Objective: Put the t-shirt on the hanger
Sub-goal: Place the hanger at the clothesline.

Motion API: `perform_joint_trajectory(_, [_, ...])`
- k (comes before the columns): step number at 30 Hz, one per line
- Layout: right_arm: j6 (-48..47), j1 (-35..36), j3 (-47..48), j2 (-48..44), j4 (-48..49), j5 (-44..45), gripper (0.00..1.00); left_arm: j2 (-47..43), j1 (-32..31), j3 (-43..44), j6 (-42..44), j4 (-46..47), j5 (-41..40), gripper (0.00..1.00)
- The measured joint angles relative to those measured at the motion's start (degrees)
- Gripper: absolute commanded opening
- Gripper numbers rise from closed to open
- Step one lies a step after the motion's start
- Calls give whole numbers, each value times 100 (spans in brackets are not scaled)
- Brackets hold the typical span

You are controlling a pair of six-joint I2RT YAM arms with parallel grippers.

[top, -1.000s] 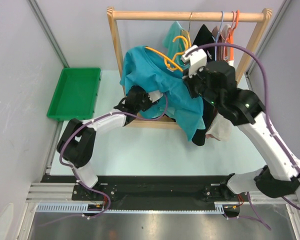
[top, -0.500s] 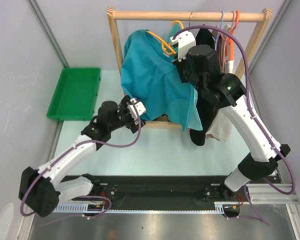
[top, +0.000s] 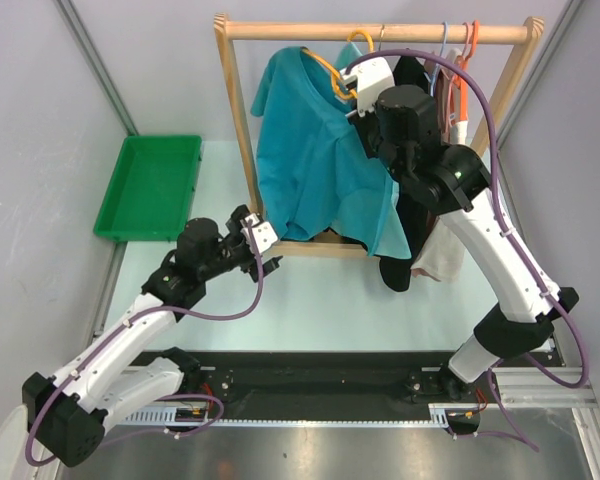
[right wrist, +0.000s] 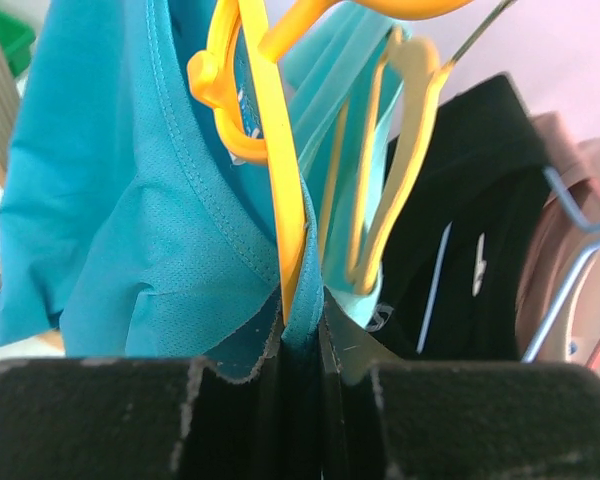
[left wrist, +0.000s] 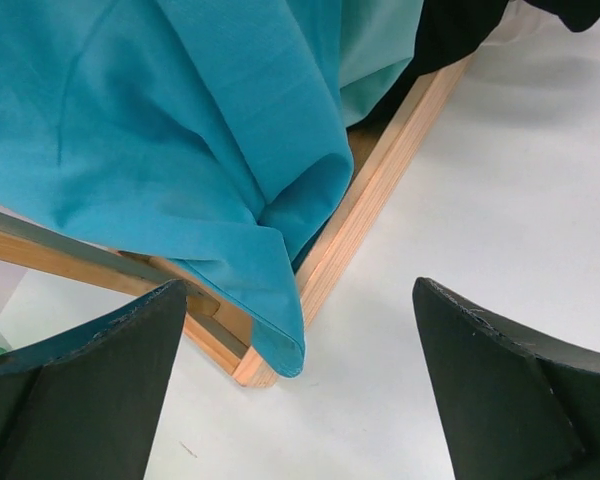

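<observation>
- We're looking down on a pale mint-white table [top: 320, 300], evenly lit, with only soft shadows.
- Plain grey walls close us in: the left wall [top: 30, 120] and the right wall [top: 592, 110].
- An aluminium post [top: 95, 65] slants along the left wall.
- At the back stands a light wooden clothes rack [top: 280, 32]; in the left wrist view, its base beam [left wrist: 380, 180] lies flat on the table.
- A green tray [top: 165, 140] sits left of the rack.
- Nearest us, a brushed metal sheet [top: 330, 455] gives off a dull glare.

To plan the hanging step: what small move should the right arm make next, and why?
Probably lift the right gripper slightly to set the hanger hook over the rail: its jaws are shut on hanger and t-shirt, and the hook is close to the rail.
</observation>
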Motion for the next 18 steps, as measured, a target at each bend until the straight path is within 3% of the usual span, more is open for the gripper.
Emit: perform_joint_trajectory(18, [-688, -160, 776, 1150, 887, 483, 0, -249, 0, 63, 83, -302, -55, 100])
